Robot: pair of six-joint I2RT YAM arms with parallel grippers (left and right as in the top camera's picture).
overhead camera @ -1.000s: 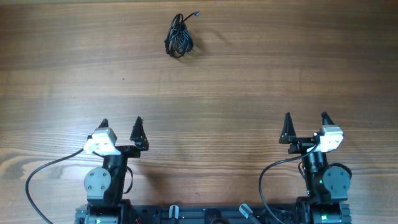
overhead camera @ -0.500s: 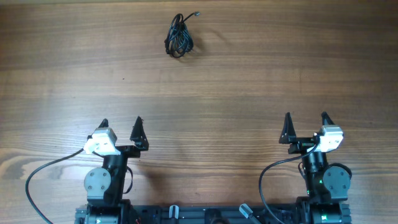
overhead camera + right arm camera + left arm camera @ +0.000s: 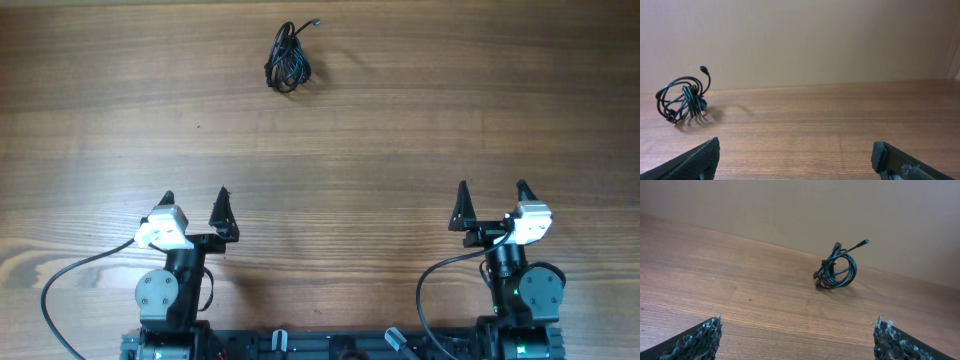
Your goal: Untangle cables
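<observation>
Far up the wood-grain table (image 3: 400,130), left of centre: thin black cables (image 3: 289,60), wound into one small tight knot of round loops, one plug end poking up. Near the front edge, well apart from that bundle: left gripper (image 3: 194,193) and right gripper (image 3: 492,185), jaws spread wide, gripping nothing.
</observation>
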